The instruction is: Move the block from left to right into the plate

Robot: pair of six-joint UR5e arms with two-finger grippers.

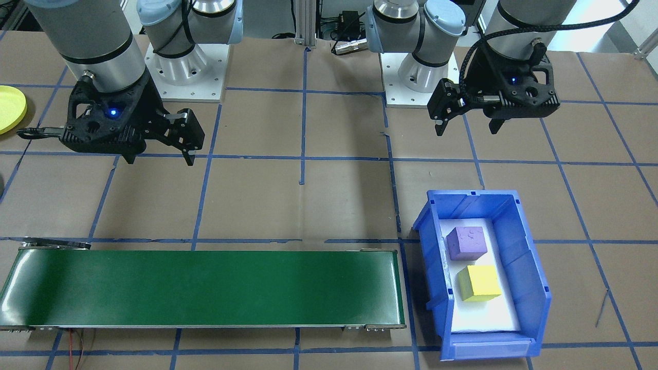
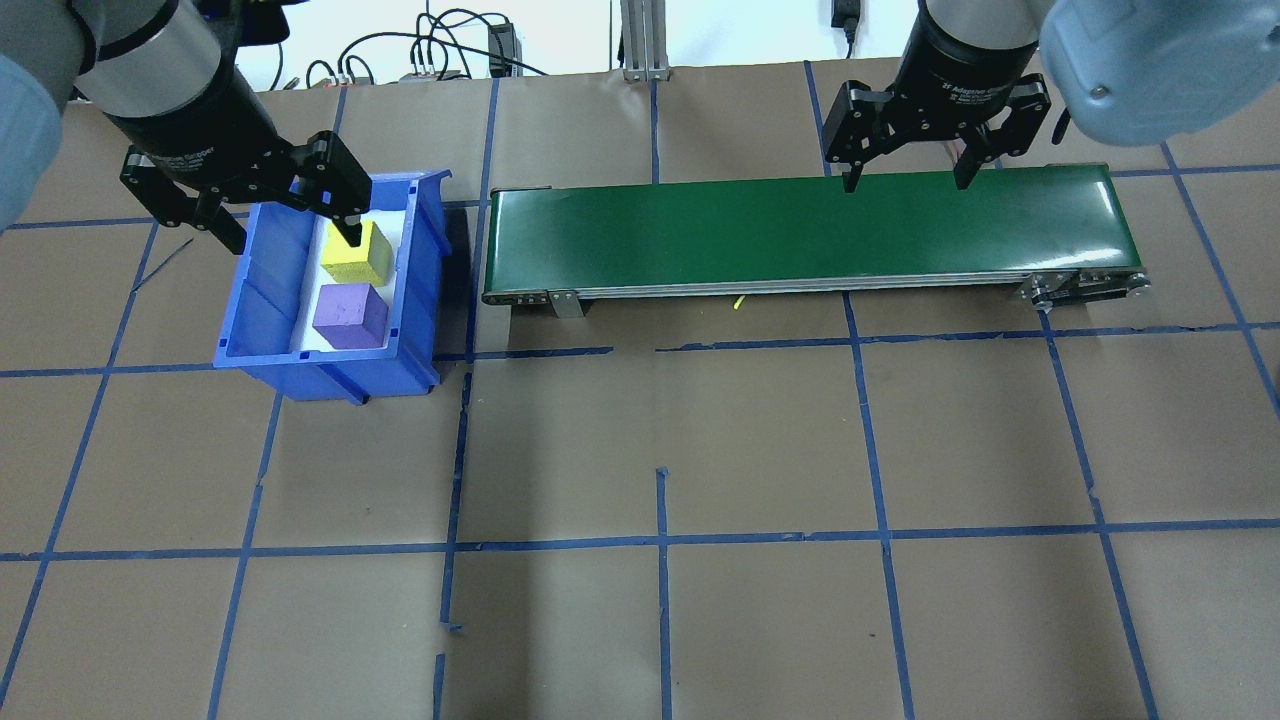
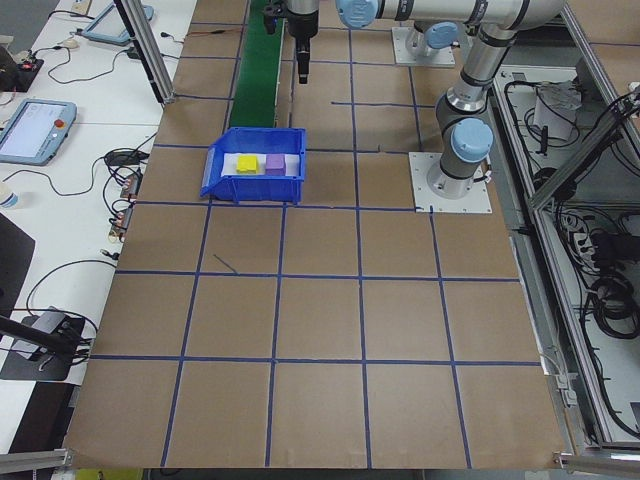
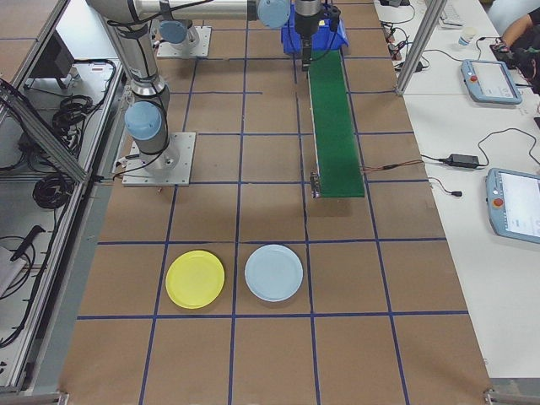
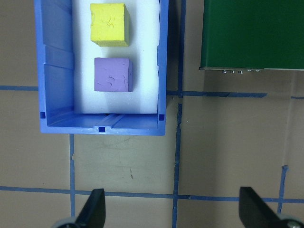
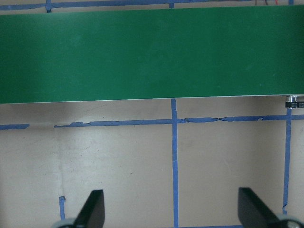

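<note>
Front view: my left gripper (image 1: 468, 126) hangs with fingers spread above the table behind the blue bin (image 1: 532, 280), which holds a purple block (image 1: 466, 242) and a yellow block (image 1: 479, 282) one behind the other on a white liner; my right gripper (image 1: 159, 154) hangs spread behind the green belt (image 1: 205, 288), with the plate (image 1: 10, 108) at the frame's edge beside it. Overhead: both grippers are empty, the left just off the bin's near end. Right-side view: the plate lies flat on the table next to a pale blue plate (image 4: 273, 272), well apart from bin and blocks.
</note>
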